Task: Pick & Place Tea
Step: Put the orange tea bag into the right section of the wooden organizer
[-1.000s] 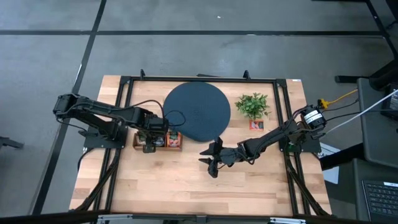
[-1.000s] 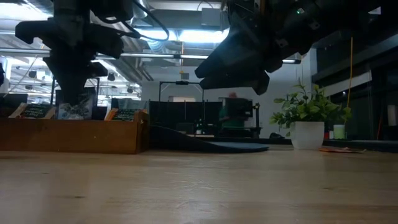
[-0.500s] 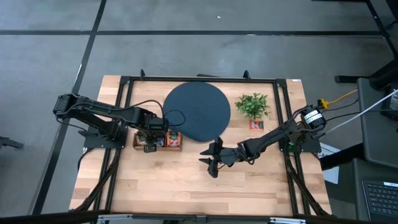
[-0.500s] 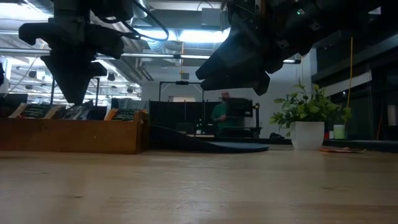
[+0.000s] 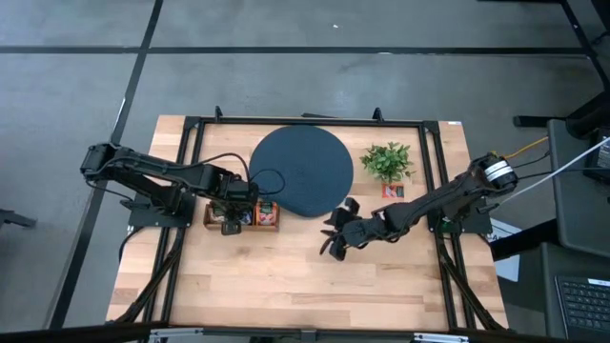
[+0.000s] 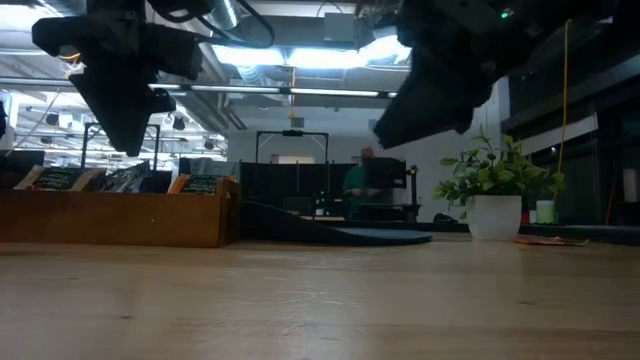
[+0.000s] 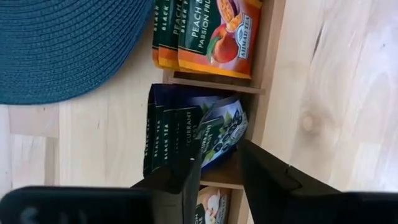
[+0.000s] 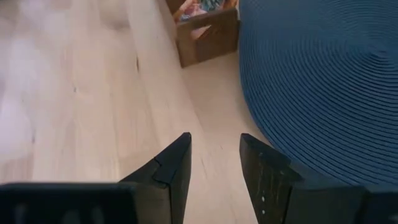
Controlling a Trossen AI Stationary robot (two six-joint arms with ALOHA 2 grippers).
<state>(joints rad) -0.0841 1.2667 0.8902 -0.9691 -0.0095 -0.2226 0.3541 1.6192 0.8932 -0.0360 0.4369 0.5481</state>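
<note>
left tool (image 7: 219, 167) open over sachets (image 7: 186, 134) (boxed) | right tool (image 8: 215, 160) open — beside disc (image 8: 323, 74) edge

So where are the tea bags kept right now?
The tea bags stand in a wooden box on the table's left side in the high view, beside the round blue mat, under the left gripper.

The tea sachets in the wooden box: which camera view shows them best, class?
The left wrist view: the tea sachets stand in the wooden box, labels readable. The high view shows them as small patches beside the left gripper. The low view shows only top edges. The right wrist view catches one corner.
</note>
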